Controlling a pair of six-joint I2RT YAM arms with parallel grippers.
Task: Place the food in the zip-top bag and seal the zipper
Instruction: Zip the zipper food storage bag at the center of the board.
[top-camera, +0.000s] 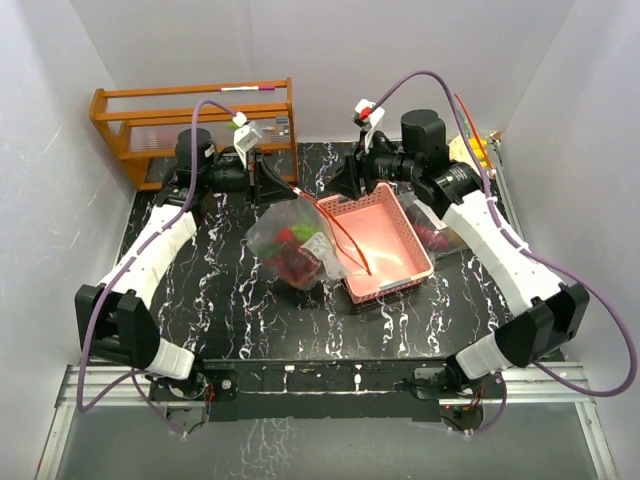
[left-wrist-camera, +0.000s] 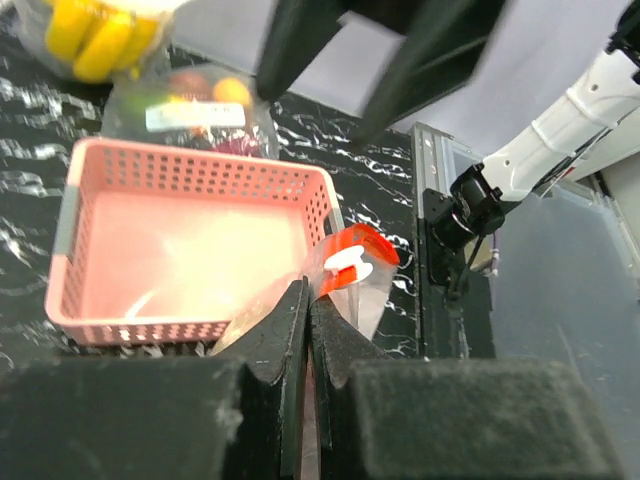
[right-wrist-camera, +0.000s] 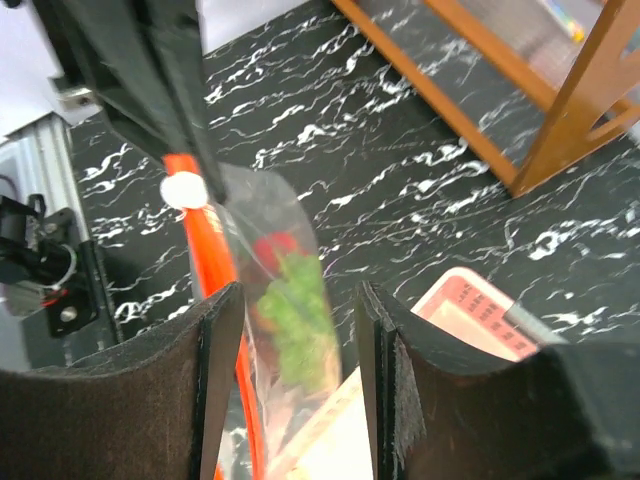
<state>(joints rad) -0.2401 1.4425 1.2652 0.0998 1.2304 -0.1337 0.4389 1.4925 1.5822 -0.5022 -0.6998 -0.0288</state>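
Note:
The clear zip-top bag (top-camera: 292, 243) lies left of the pink tray, with red and green food (top-camera: 297, 252) inside it. Its orange zipper (top-camera: 340, 232) runs over the tray's left part. My left gripper (left-wrist-camera: 308, 290) is shut on the bag's plastic edge, just below the white slider (left-wrist-camera: 350, 262). My right gripper (right-wrist-camera: 295, 295) stands open beside the bag's upper part. Green food (right-wrist-camera: 300, 310) and red food (right-wrist-camera: 277, 247) show between its fingers. The zipper (right-wrist-camera: 213, 265) passes by its left finger. From above, both grippers (top-camera: 275, 185) (top-camera: 345, 183) face each other over the bag's far end.
The pink tray (top-camera: 408, 232) sits at the centre right, holding no food. More bagged food lies beyond it: a yellow banana bunch (left-wrist-camera: 95, 35) and oranges (left-wrist-camera: 230, 92). A wooden rack (top-camera: 195, 120) stands at the back left.

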